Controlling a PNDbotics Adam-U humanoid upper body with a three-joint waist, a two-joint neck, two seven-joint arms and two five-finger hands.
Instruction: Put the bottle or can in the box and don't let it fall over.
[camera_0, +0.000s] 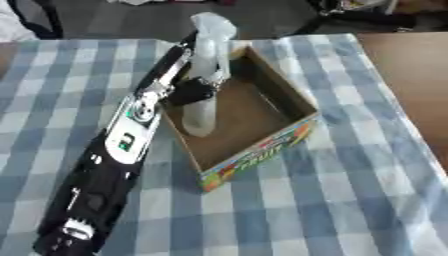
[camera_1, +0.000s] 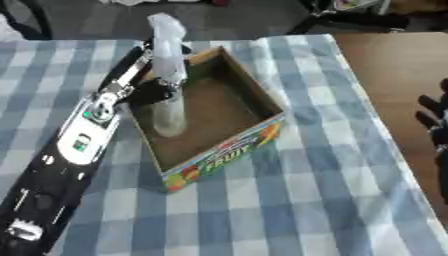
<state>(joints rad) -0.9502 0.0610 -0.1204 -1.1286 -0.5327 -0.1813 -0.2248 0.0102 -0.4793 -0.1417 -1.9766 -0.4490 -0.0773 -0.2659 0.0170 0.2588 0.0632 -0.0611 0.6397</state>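
While upright, clear plastic bottle (camera_0: 203, 75) stands inside cardboard box (camera_0: 284, 97).

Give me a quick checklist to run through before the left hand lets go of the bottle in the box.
1. Bottle inside the box's walls: ok, its base sits over the cardboard floor near the left wall.
2. Bottle upright: ok, it stands roughly vertical, with no clear lean.
3. Base resting flat on the floor: cannot tell, the contact is not clearly visible.
4. Left hand holding the bottle: ok, its fingers are wrapped round the middle.
5. Box flat on the checked tablecloth: ok.
6. Right hand out of the way: ok, it shows only at the right edge, far from the box.
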